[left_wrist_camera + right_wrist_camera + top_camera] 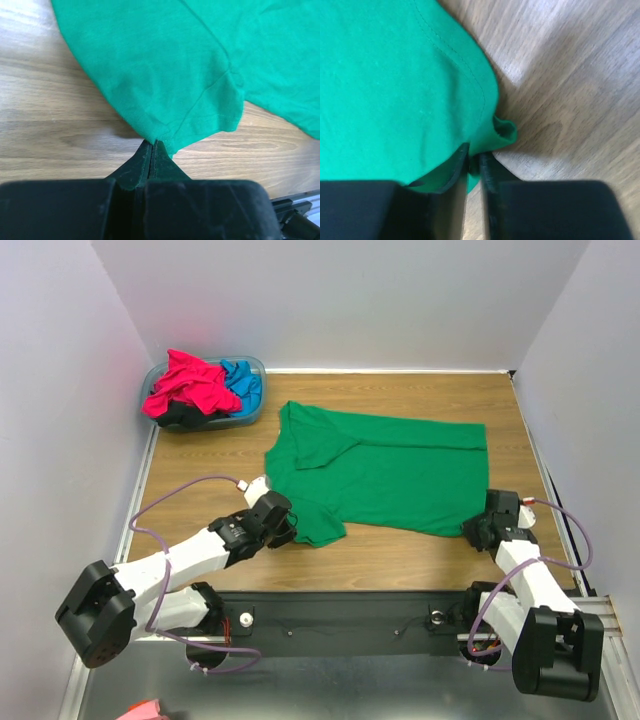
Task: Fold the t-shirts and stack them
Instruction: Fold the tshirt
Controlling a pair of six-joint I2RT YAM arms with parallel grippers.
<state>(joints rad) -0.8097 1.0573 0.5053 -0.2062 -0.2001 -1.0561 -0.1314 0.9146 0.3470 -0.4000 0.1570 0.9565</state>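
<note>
White walls (400,300) box your table (400,552) on three sides, with bare wood open along the near edge and far right. Your green shirt (390,475) lies flat mid-table, collar to the left. Other shirts (190,385) are heaped in the basin (256,364) at the far-left corner. Your left gripper (152,146) is clamped on the near sleeve's hem, and your right gripper (474,158) pinches the shirt's near hem corner.

Bare table (400,552) betw green t-shirt (390,475) & near edge; basin (258,364) w/ shirts (195,388) far-left corner
</note>
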